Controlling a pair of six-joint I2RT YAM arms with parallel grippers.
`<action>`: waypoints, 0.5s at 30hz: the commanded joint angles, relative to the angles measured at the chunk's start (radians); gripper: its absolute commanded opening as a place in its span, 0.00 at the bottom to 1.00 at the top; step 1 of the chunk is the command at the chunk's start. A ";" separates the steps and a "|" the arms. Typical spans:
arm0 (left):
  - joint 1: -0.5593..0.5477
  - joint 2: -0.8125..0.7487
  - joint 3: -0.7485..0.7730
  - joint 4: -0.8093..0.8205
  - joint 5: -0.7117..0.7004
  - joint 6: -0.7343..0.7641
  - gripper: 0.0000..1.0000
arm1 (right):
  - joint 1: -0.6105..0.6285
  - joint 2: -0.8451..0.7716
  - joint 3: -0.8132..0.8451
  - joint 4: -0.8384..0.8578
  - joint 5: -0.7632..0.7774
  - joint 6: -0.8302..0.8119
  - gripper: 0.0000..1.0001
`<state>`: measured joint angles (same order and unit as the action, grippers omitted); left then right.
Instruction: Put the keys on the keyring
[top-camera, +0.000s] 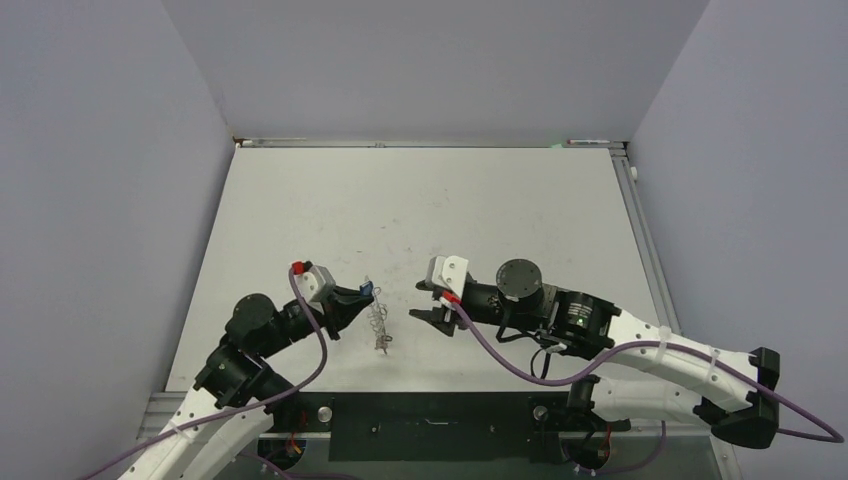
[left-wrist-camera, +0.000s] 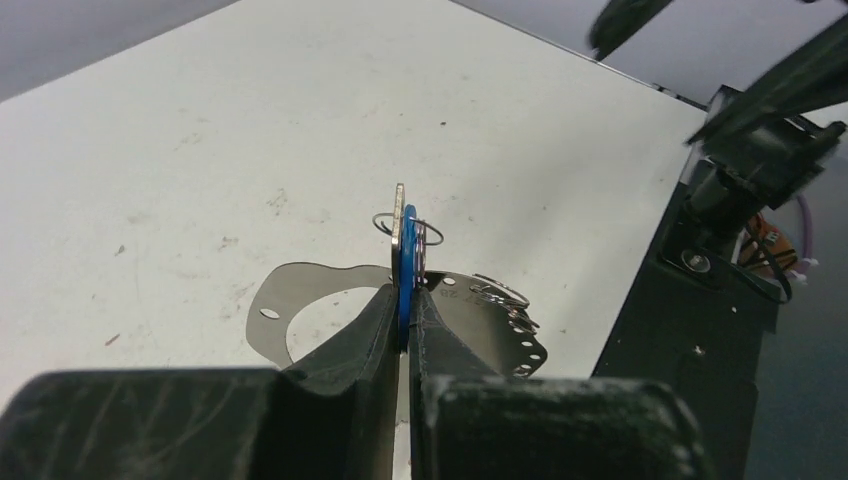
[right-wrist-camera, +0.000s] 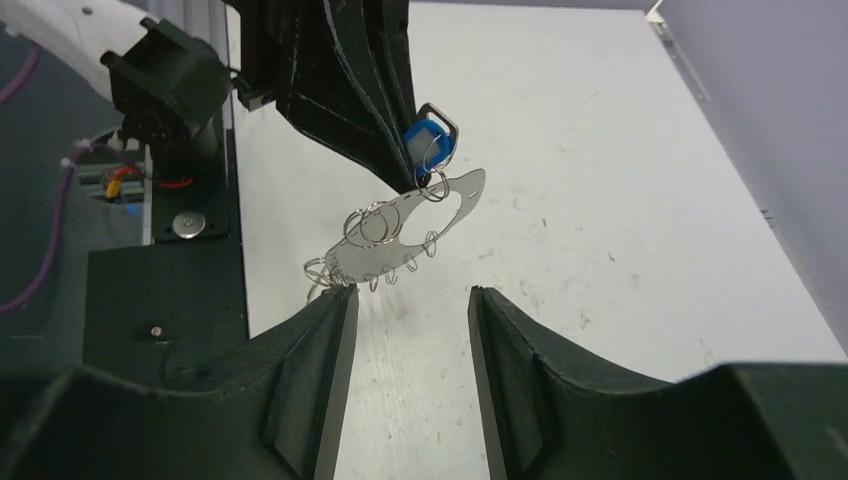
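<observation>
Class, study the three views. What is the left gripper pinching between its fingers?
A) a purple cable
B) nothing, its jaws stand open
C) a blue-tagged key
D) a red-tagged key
C: the left gripper is shut on the blue-tagged key, whose blue tag sticks out past its fingertips, with the keyring hanging from it.

Scuffed white table, plain lilac-grey walls on three sides, black plate at near edge.
</observation>
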<state>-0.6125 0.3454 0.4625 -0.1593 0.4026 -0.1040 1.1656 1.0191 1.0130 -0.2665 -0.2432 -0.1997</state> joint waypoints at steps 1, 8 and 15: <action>0.000 0.080 0.097 -0.030 -0.174 -0.084 0.00 | -0.002 -0.104 -0.069 0.148 0.130 0.074 0.46; -0.006 0.206 0.145 -0.049 -0.268 -0.178 0.00 | 0.000 -0.208 -0.152 0.170 0.180 0.129 0.46; -0.026 0.370 0.180 0.057 -0.298 -0.243 0.00 | 0.000 -0.274 -0.224 0.223 0.214 0.178 0.46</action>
<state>-0.6197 0.6395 0.5636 -0.2218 0.1497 -0.2943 1.1656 0.7769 0.8116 -0.1310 -0.0792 -0.0673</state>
